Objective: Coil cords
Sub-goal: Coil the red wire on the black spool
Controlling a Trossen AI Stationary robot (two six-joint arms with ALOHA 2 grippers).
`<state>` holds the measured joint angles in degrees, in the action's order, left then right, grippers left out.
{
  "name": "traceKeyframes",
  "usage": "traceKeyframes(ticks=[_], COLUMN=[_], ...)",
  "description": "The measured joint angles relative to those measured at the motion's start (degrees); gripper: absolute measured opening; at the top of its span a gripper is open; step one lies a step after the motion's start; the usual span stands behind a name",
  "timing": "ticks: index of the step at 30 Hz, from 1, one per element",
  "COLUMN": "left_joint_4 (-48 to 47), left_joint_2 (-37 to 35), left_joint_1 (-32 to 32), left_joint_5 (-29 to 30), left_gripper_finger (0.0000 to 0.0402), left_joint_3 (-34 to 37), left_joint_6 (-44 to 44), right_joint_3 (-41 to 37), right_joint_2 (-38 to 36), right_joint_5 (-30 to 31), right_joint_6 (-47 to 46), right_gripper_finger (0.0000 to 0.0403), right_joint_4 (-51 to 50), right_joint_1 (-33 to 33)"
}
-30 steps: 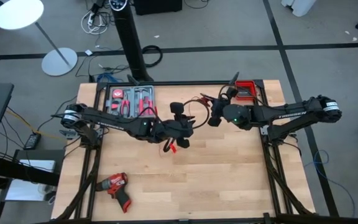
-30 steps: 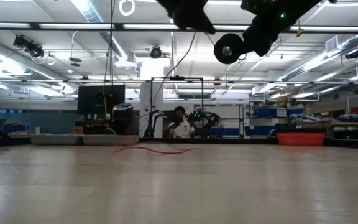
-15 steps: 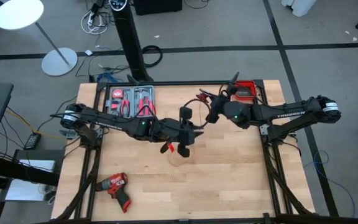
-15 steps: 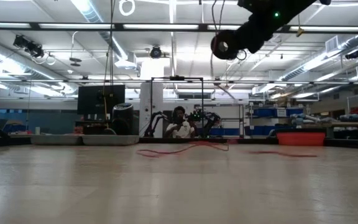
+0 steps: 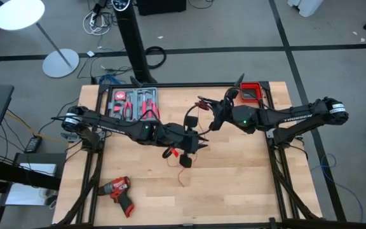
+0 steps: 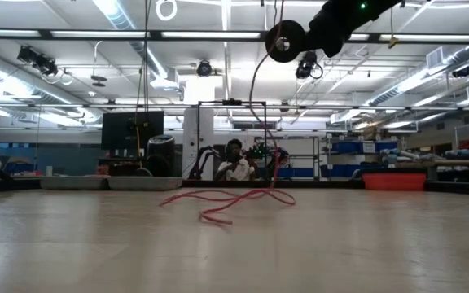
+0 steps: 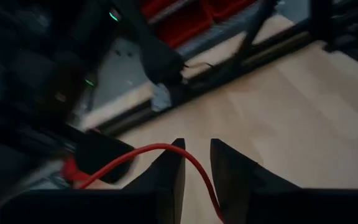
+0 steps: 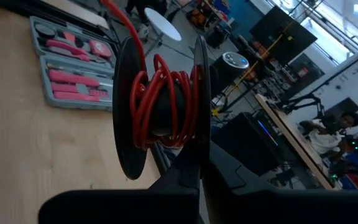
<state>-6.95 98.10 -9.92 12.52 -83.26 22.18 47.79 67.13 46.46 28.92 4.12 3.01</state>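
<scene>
A black spool [image 8: 160,112] with thin red wire [image 8: 166,81] wound on its core hangs high over the table's middle [image 5: 191,119], also seen in the low view [image 6: 284,41]. My right gripper [image 8: 194,168] is shut on it from the table's right [image 5: 210,121]. From the spool the wire drops to loose loops [image 6: 226,198] lying on the tabletop. My left gripper [image 7: 197,144], just left of and nearer than the spool [image 5: 189,147], stands open with a stretch of the wire [image 7: 160,149] passing between its fingers. My right gripper pinches the rim of one spool flange [image 8: 199,146] between its two fingers. The spool is lifted clear of the table with its axle about level. My left gripper has the red wire running through its gap, lying over one fingertip [image 7: 178,147]; the gap is wider than the wire.
A grey case of red-handled tools [image 5: 134,102] lies at the far left, a red bin [image 5: 251,91] at the far right, a red drill [image 5: 119,189] at the near left. Red clips [image 5: 203,102] show behind the spool. A person [image 6: 234,163] sits beyond the table.
My right gripper has carried the spool a little upward. My left gripper has turned at the wrist and eased toward the near edge. The wire on the table has grown from a short flat line into wider loops that reach nearer.
</scene>
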Motion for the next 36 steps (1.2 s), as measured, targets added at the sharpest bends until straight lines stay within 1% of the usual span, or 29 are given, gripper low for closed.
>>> traceKeyframes(ticks=[5,12,20,23,25,27,34,36], left_joint_4=[-2.5,-6.92,-10.6,-11.93,-13.51,-14.55,-16.28,-16.3], left_joint_2=[1.8,1.8,1.77,1.75,1.75,1.75,1.75,1.75], left_joint_1=[-0.06,-0.23,-0.21,-0.21,-0.31,-0.32,-0.4,-0.41], left_joint_5=[1.43,5.52,7.44,9.43,11.07,11.52,13.56,14.94], left_gripper_finger=[0.0079,0.0079,0.0075,0.0063,0.0037,0.0011,0.0002,0.0002], left_joint_3=[0.04,0.04,0.04,0.02,0.02,0.03,-0.58,-0.61], left_joint_6=[-1.73,-1.55,-3.12,-3.39,-3.2,-3.44,-4.75,-5.12], right_joint_3=[0.0,0.0,0.0,0.0,0.0,0.0,0.0,0.0], right_joint_2=[0.0,-0.02,-0.04,-0.04,-0.07,-0.07,-0.07,-0.07], right_joint_5=[0.19,0.66,0.67,1.69,1.9,1.9,1.95,1.9], right_joint_6=[0.71,1.13,0.7,0.72,0.69,0.64,-1.1,-2.06], right_gripper_finger=[0.0,0.0,0.0,0.0,0.0,0.0,0.0,0.0], right_joint_4=[-0.06,-1.07,-1.45,-1.61,-1.74,-1.71,-2.5,-2.47], right_joint_1=[-0.04,-0.04,-0.04,-0.04,-0.04,-0.04,-0.11,-0.11])
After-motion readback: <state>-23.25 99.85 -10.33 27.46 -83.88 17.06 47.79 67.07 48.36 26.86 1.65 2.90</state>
